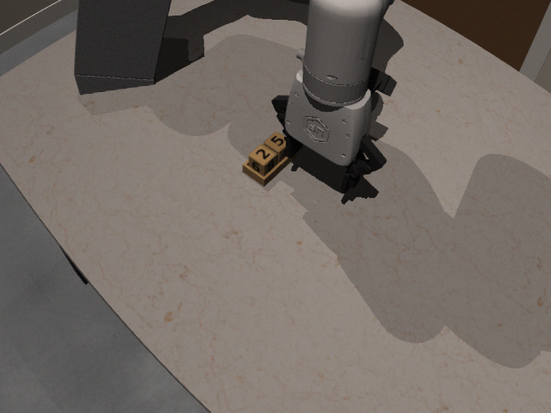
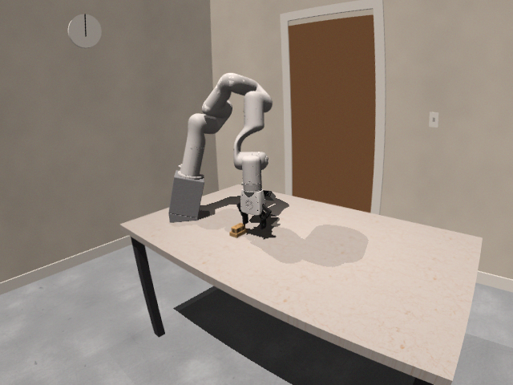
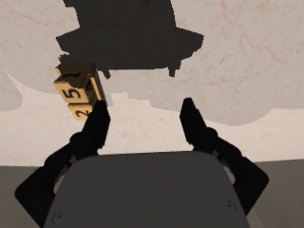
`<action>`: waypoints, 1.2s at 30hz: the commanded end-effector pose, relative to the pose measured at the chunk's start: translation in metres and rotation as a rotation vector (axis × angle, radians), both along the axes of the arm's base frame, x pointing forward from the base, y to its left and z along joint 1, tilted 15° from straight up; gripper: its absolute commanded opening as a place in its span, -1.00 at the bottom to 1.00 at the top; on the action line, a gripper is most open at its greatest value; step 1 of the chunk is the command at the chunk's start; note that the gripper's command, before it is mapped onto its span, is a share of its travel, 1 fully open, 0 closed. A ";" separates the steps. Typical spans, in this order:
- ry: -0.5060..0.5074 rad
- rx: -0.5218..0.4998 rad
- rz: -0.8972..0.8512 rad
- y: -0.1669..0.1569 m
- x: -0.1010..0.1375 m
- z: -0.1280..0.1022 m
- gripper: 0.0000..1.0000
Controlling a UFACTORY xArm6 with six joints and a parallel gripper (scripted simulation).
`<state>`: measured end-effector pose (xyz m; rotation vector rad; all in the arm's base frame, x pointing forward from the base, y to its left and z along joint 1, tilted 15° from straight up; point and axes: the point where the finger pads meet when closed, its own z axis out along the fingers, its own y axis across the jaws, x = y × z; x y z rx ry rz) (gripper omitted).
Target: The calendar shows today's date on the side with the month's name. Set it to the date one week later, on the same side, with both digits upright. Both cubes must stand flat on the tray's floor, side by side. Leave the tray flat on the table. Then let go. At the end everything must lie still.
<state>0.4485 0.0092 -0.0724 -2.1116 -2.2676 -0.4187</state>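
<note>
A small wooden calendar tray [image 1: 269, 174] lies flat on the table with two wooden digit cubes side by side in it. The near cube [image 1: 263, 158] shows 2 on top and the far cube [image 1: 276, 143] shows 5 on top. In the wrist view the 5 cube [image 3: 76, 90] and the 2 cube [image 3: 82, 112] sit just beyond my left fingertip. My gripper [image 1: 326, 170] is open and empty, low over the table just to the right of the tray, with one finger close beside the 5 cube. It also shows in the wrist view [image 3: 144, 116] and in the exterior view [image 2: 253, 219].
The arm's grey base block [image 1: 119, 42] stands at the back left of the table. The table's left edge runs diagonally well away from the tray. A door and walls stand far behind.
</note>
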 end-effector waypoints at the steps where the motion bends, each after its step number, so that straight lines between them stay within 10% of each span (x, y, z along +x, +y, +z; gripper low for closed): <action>1: 0.034 0.024 -0.148 -0.003 0.002 0.000 1.00; 36: 0.127 0.101 -0.592 -0.064 0.013 -0.011 1.00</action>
